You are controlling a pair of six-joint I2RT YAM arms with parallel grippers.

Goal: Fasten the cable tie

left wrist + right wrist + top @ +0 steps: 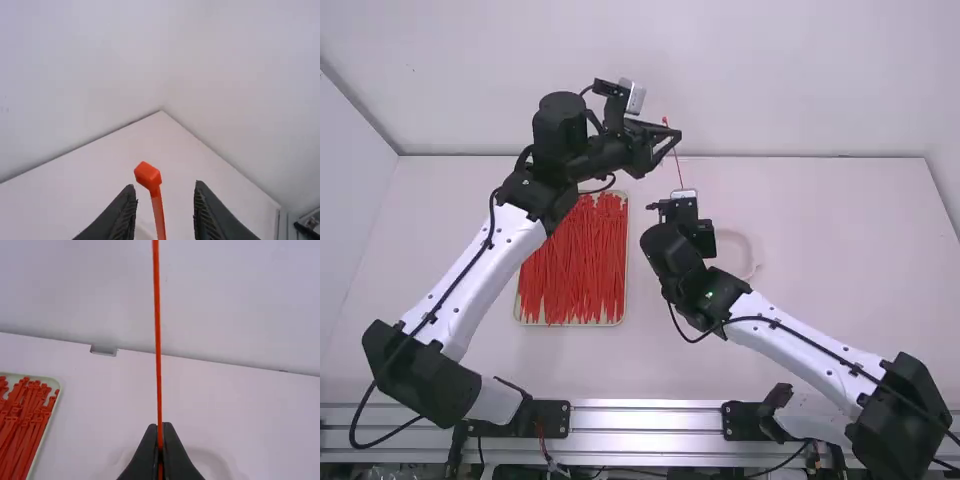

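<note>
1. Fully closed right black two-finger end effector, clamping one end of a thin red plastic cable tie.
2. Tie rising straight from that grip, clear of the white worktop.
3. Farther off, raised left end effector spread apart, with the tie's square head between its fingers, touching neither.

You are at a robotics lab bench: white table boxed by plain white walls, aluminium rail along its front.
</note>
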